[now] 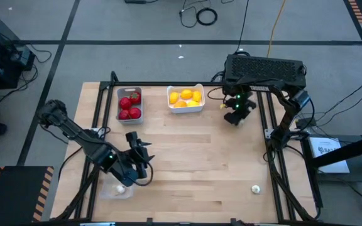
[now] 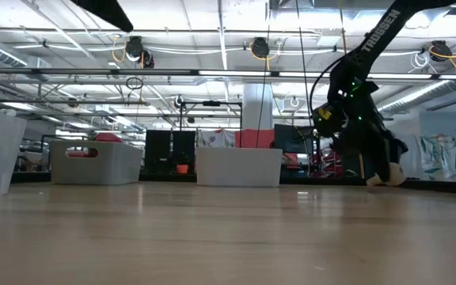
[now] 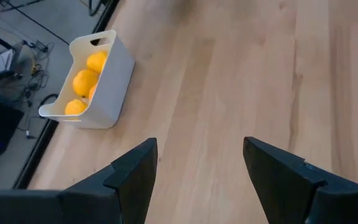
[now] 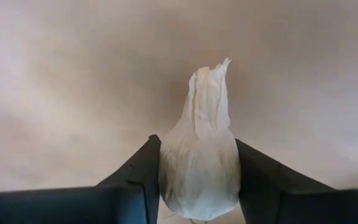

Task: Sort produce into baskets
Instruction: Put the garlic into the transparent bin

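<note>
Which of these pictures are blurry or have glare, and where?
Right wrist view: garlic bulb sharp between the jaws, tabletop behind soft. Low view: ceiling lights bright, near tabletop blurred. Left wrist view: white basket crisp. High view: evenly lit, no strong glare.

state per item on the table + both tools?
left tool: open, empty, above the table near the clear basket
right tool: shut on garlic bulb
grey basket: holds tomatoes
white basket: holds lemons
clear basket: one garlic inside
loose garlic: on the table, untouched
</note>
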Controlling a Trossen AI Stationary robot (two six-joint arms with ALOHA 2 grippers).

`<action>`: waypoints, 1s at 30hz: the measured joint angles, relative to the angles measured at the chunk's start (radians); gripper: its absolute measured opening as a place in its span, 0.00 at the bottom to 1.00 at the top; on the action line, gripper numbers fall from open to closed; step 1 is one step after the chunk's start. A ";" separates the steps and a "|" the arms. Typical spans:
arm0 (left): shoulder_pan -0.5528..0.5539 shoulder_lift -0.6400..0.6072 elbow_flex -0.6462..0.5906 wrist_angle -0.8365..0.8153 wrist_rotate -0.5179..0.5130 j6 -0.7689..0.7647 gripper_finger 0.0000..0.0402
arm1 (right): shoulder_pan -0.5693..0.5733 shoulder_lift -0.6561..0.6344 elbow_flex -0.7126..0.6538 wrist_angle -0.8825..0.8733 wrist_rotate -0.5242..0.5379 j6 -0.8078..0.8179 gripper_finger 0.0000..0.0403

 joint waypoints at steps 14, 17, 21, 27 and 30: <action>-0.058 0.044 0.000 0.017 0.118 -0.020 0.61 | 0.624 -0.085 0.000 0.282 -0.314 0.388 0.42; -0.073 0.043 0.000 0.029 0.057 0.028 0.61 | 0.790 -0.098 0.000 0.538 -0.307 0.499 0.42; -0.065 0.030 0.000 -0.051 -0.067 0.058 0.61 | 0.972 -0.098 0.000 0.951 -0.126 0.557 0.42; 0.097 -0.005 0.000 -0.115 -0.036 0.059 0.61 | 1.150 -0.022 0.003 1.625 0.393 0.383 0.42; 0.214 -0.020 0.000 -0.144 0.055 0.080 0.61 | 1.199 0.080 0.016 1.917 0.513 0.250 0.42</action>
